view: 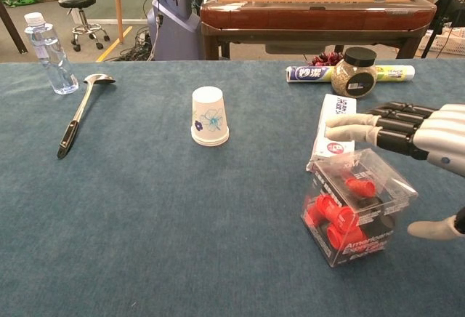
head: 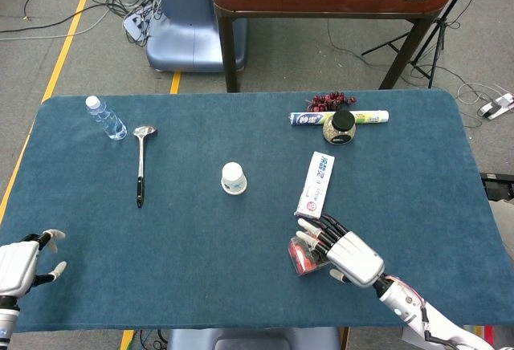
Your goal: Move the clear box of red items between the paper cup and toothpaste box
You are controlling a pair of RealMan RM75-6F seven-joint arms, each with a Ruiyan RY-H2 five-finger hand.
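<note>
The clear box of red items point(view: 358, 215) stands on the blue table near the front right, and shows in the head view as the clear box point(head: 303, 257). My right hand point(view: 420, 137) reaches over it from the right. Its fingers point(view: 357, 122) stretch above the box's top and its thumb point(view: 433, 227) hangs apart at the box's right side. In the head view the right hand point(head: 344, 251) covers part of the box. The paper cup point(view: 209, 117) stands upside down at mid-table. The toothpaste box point(view: 334, 129) lies just behind the clear box. My left hand point(head: 22, 265) rests empty at the front left corner.
A water bottle point(view: 51, 54) and a spoon point(view: 78, 115) lie at the far left. A jar point(view: 353, 71), a long tube box point(view: 312, 74) and red grapes point(head: 332, 99) sit at the back right. A wooden table point(view: 320, 8) stands beyond the far edge.
</note>
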